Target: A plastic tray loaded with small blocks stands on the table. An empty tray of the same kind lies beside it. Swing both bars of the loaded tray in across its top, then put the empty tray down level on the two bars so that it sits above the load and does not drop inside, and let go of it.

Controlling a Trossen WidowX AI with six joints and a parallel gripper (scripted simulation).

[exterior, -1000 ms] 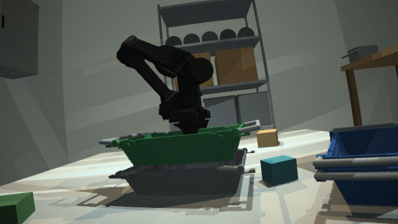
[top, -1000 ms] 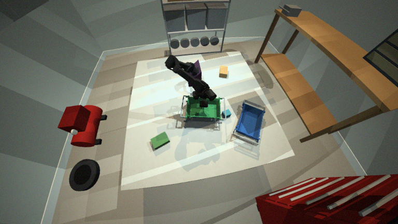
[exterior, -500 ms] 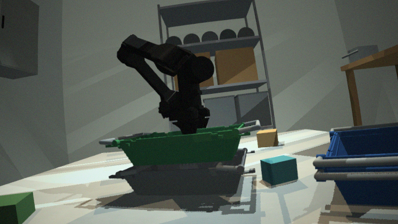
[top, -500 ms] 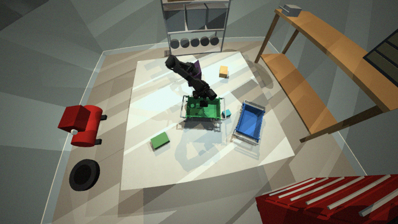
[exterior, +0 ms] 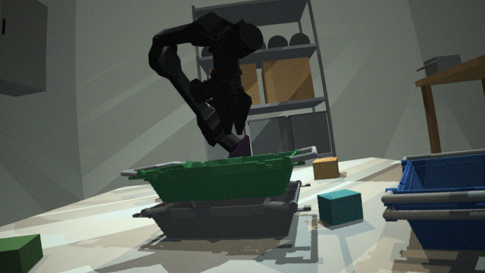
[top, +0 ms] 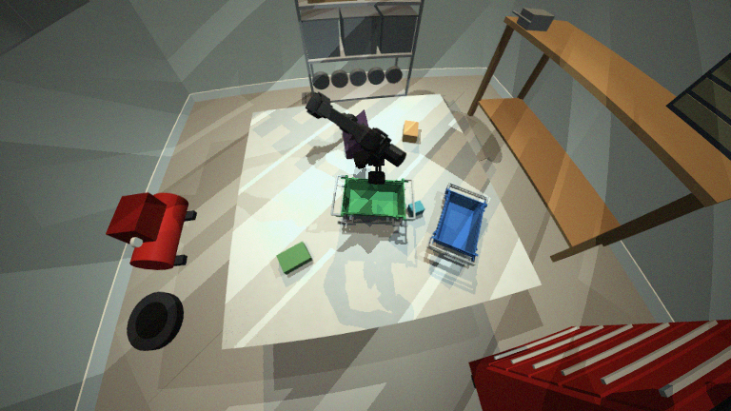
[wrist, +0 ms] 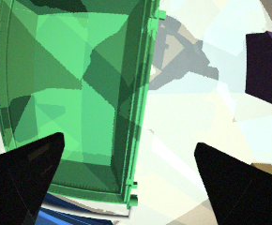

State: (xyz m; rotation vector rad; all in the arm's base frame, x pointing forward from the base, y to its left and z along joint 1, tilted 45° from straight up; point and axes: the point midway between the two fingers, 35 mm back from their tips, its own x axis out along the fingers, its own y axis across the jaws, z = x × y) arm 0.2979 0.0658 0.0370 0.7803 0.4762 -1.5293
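The green tray (top: 372, 205) (exterior: 225, 182) (wrist: 63, 47) is empty and sits on top of the grey loaded tray (exterior: 228, 222), about level with it and not sunk inside. Its wire bars stick out past its ends. A bar (exterior: 280, 204) of the grey tray lies in across its top, under the green tray's right part; the bar at the left end is mostly hidden. The load is hidden. My gripper (top: 376, 176) (exterior: 234, 132) (wrist: 131, 145) is open and empty, above the green tray's long rim on the arm's side, clear of it.
A blue tray (top: 458, 225) (exterior: 446, 234) stands to the right. A teal block (top: 416, 208) (exterior: 340, 207) lies between the trays. An orange block (top: 410, 131) (exterior: 325, 168) lies behind, a green block (top: 294, 258) (exterior: 17, 252) front left. A purple object (top: 350, 140) (wrist: 267, 70) stands near the arm's base.
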